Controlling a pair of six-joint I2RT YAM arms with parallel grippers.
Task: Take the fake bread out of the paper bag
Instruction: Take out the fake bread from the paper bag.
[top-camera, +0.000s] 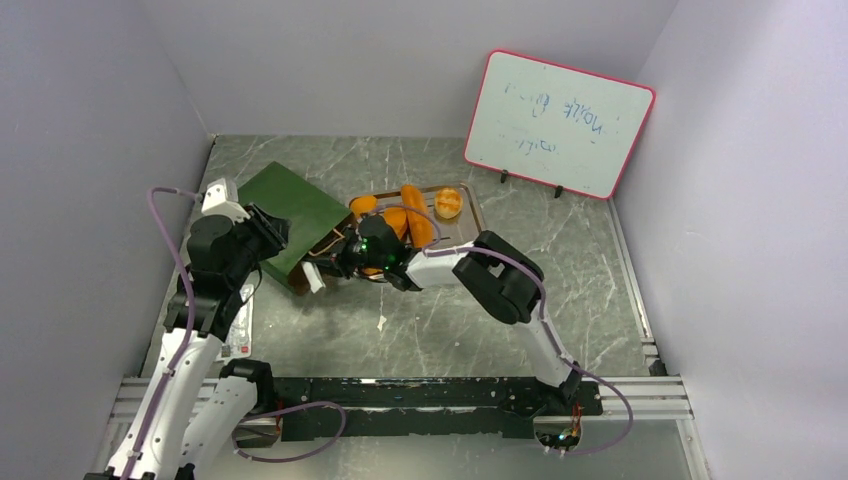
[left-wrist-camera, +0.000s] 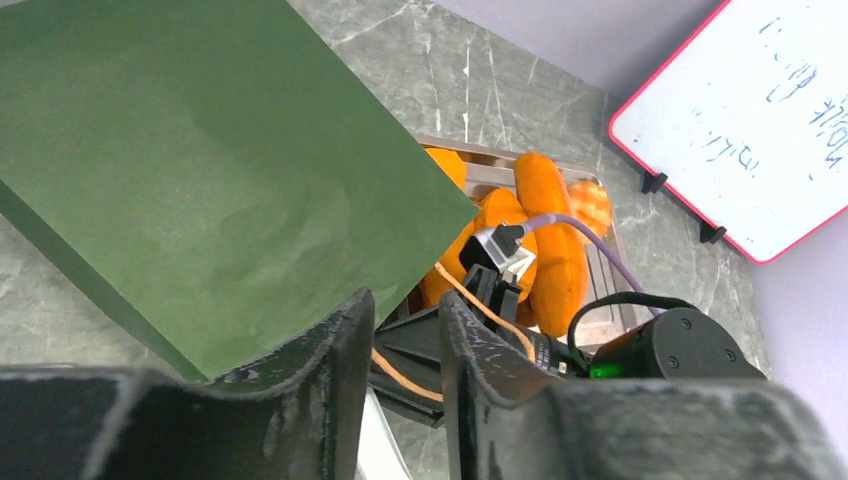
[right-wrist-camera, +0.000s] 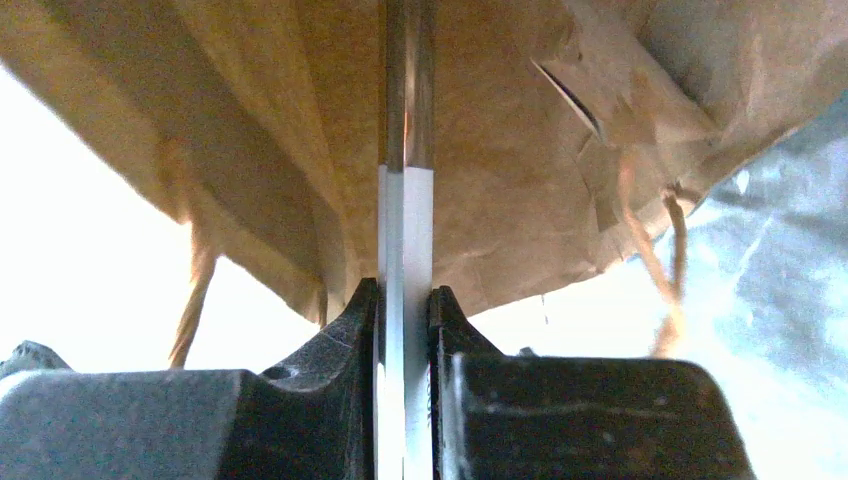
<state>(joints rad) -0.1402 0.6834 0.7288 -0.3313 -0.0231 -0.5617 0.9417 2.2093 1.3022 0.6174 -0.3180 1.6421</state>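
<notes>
Lab test cell, plain grey walls (top-camera: 90, 150), marbled tabletop (top-camera: 400, 330), whiteboard (top-camera: 558, 125)

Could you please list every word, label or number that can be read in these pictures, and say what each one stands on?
Whiteboard: two lines of blue handwriting, too faint and scrawled to read in either view that shows it.
White packet lying at the near left: printing too small to read.
Paper bag: no lettering visible.
So nothing here is legible.
</notes>
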